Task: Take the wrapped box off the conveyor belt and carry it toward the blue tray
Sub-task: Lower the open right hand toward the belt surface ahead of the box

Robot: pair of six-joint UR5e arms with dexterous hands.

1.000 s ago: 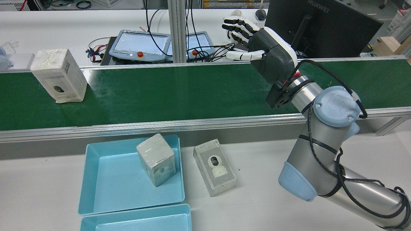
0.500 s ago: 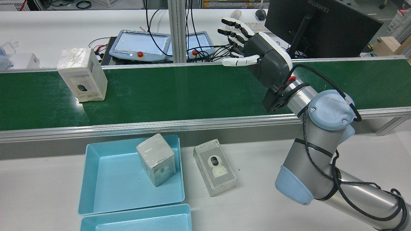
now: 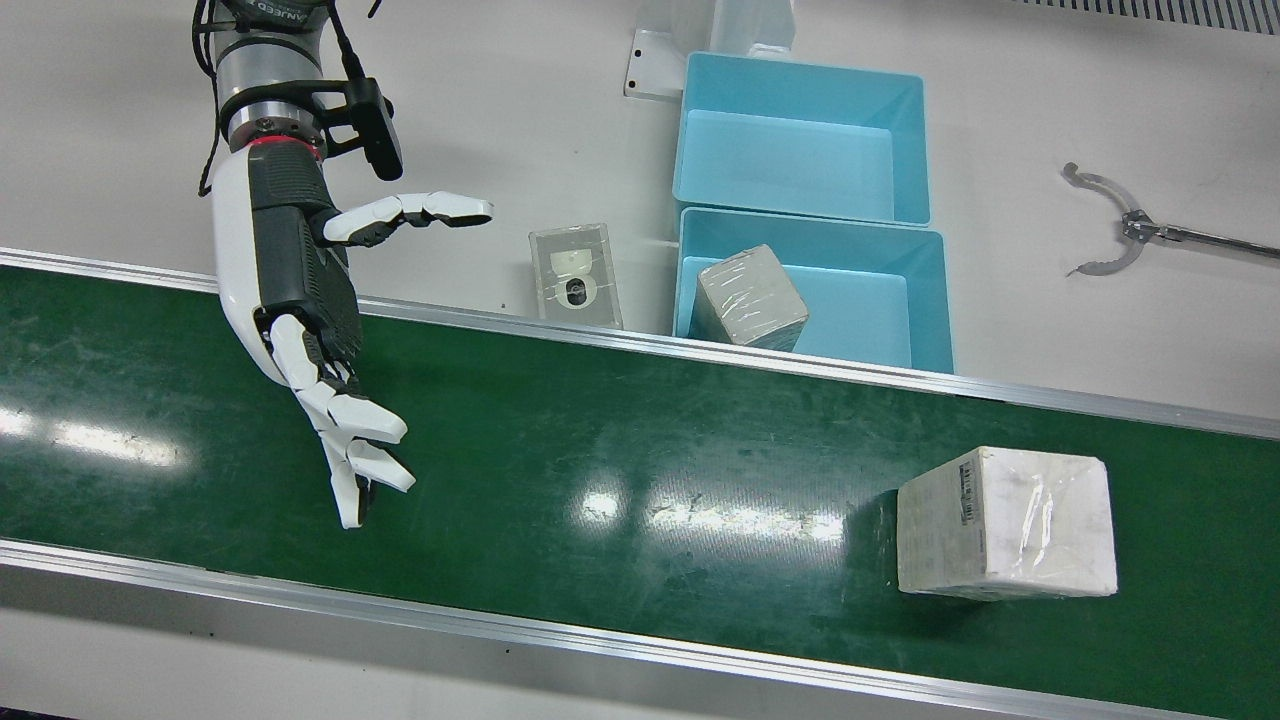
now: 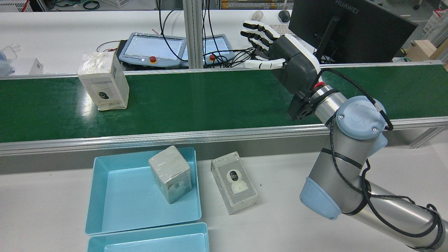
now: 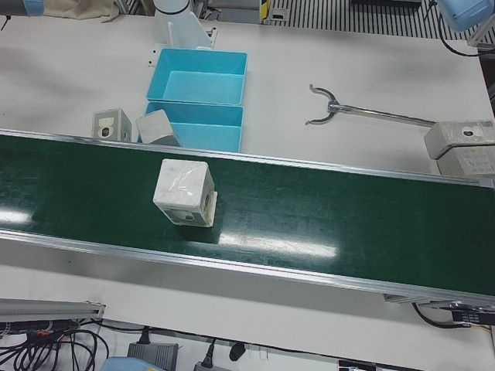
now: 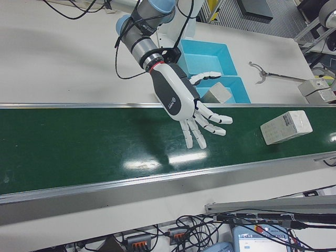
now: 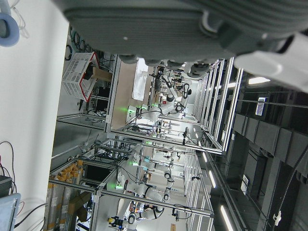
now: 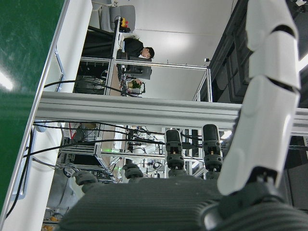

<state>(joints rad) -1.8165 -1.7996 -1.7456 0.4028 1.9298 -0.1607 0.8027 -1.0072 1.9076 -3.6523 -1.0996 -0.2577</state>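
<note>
Belt — wrapped box, no robot hand

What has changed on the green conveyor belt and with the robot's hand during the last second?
The white wrapped box travelled along the green conveyor belt toward the open right hand, which shifted only slightly and holds nothing. The grey wrapped cube in the blue tray and the camera box beside it stayed put.

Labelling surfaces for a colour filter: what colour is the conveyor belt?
Dark green conveyor belt, edged by silver rails; clearest in the front view.
</note>
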